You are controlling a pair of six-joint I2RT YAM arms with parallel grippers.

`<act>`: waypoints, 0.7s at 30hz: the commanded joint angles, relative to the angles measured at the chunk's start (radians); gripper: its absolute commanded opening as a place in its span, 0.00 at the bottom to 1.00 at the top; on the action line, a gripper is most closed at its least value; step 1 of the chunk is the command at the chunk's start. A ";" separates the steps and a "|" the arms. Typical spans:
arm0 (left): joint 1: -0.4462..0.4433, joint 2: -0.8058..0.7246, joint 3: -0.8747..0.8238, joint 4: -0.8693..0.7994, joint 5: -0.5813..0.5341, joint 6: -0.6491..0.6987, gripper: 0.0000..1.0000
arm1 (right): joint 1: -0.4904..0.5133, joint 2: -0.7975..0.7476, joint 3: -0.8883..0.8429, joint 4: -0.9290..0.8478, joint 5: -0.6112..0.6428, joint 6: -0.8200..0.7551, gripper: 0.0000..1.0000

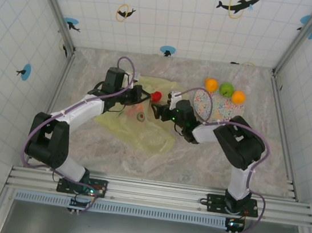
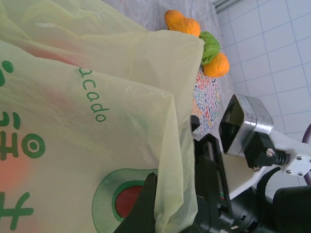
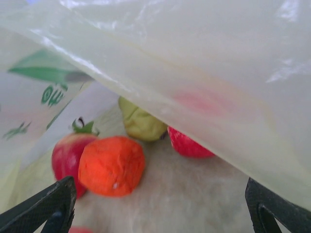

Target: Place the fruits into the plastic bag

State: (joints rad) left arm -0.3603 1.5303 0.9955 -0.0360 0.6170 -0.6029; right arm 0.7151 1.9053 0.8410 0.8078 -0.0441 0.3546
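From above, the plastic bag [image 1: 143, 129] lies crumpled on the tabletop [image 1: 100, 149] between the two arms. To its right, a speckled plate [image 1: 221, 109] carries three fruits in a row: an orange fruit [image 1: 211, 84], a green fruit [image 1: 226, 89] and a second orange fruit [image 1: 238, 97]. One red fruit [image 1: 156, 96] sits at the bag's mouth, just beside the left end effector [image 1: 138, 97] and the right end effector [image 1: 158, 111].

The right wrist camera looks inside the bag, which the overhead view cannot do. Four fruits lie on the bag's floor: an orange ball [image 3: 112, 165], a red apple [image 3: 65, 155] touching its left side, a yellow-green pear [image 3: 141, 124] behind them, and a red piece [image 3: 187, 143] half under the sagging upper sheet. The right end effector's fingers [image 3: 43, 204] stand wide apart at the bottom corners with nothing between them.

The left wrist camera is close against the printed film, showing green lettering and an avocado picture. The left end effector is closed, and the film gathered at its dark fingers [image 2: 143, 208] suggests it pinches the bag's edge.

From above, the bagged fruits are only dim smudges through the film and cannot be counted. In the right wrist view, a red sliver at the bottom edge is cut off and cannot be identified.
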 commanded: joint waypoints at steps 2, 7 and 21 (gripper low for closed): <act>-0.008 -0.022 0.000 0.013 0.005 0.001 0.00 | -0.044 -0.116 -0.076 -0.102 -0.251 -0.077 0.89; -0.007 -0.021 -0.001 0.012 0.001 0.002 0.00 | -0.051 -0.214 -0.119 -0.261 -0.287 -0.182 0.87; -0.005 -0.022 0.034 -0.059 -0.043 0.070 0.00 | -0.093 -0.446 -0.253 -0.449 0.012 -0.056 0.78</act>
State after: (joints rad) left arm -0.3603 1.5303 0.9966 -0.0505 0.6018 -0.5888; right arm 0.6350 1.5089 0.6159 0.4072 -0.1513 0.2214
